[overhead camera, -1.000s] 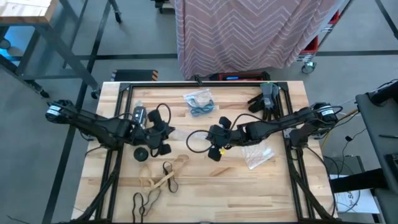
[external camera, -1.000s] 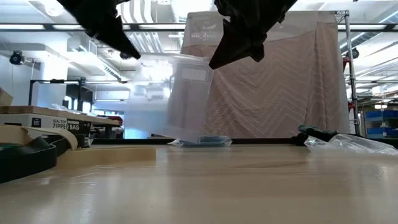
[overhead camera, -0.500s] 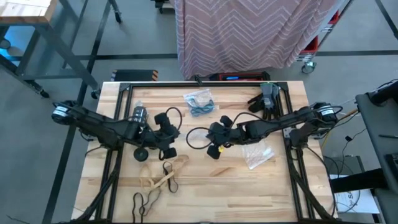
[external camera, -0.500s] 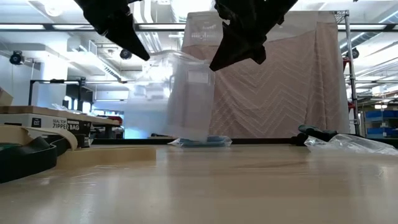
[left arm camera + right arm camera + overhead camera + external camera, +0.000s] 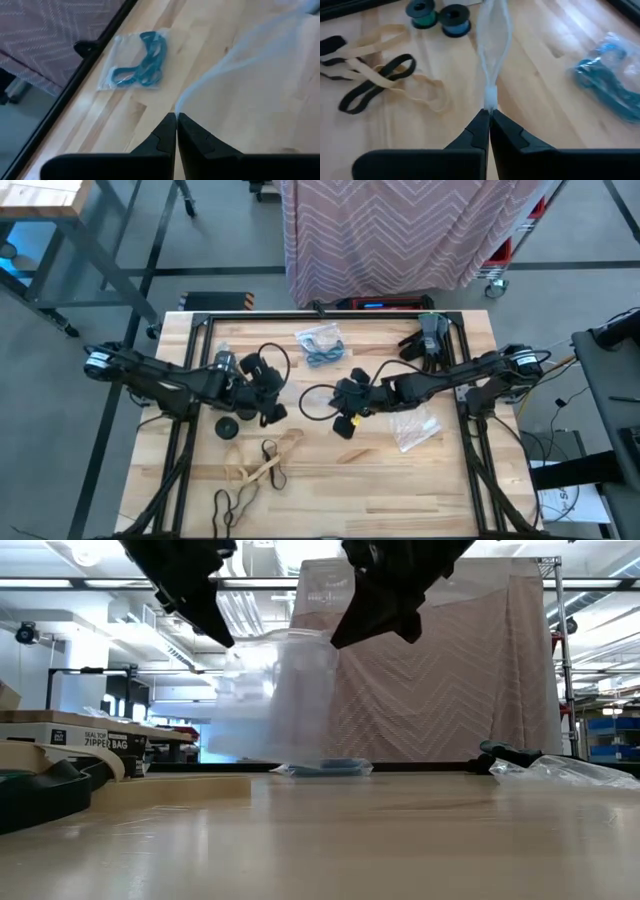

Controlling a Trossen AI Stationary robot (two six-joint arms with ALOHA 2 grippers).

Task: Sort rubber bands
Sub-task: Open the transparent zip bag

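- High view: the left gripper (image 5: 268,395) and the right gripper (image 5: 343,408) meet over the middle of the wooden table (image 5: 400,490), holding a clear plastic bag (image 5: 275,695) up between them.
- Left wrist view: the left fingers are pressed together on the bag's thin edge, the film spreading away from the tips.
- Right wrist view: the right fingers are likewise closed, pinching the opposite edge at what looks like the zipper strip. The mouth looks narrow; whether it is sealed cannot be told.
- Container 1, the held bag: hangs clear of the table in the low view. No contents can be made out through it.
- Container 2, a second bag (image 5: 320,342) near the far edge: holds blue rubber bands (image 5: 145,67), apparently already sorted.
- Container 3, a crumpled clear bag (image 5: 412,426) just beside the right arm: contents not discernible.
- Loose stock: tan rubber bands (image 5: 262,465) and black rubber bands (image 5: 233,502) lie mixed and overlapping on the near left part of the table, unbagged.
- Other items: two small spools (image 5: 437,12), one green and one blue, near the loose bands; dark gloves (image 5: 428,338) at the far right corner.
- Progress, as judged: blue done; tan and black remain.
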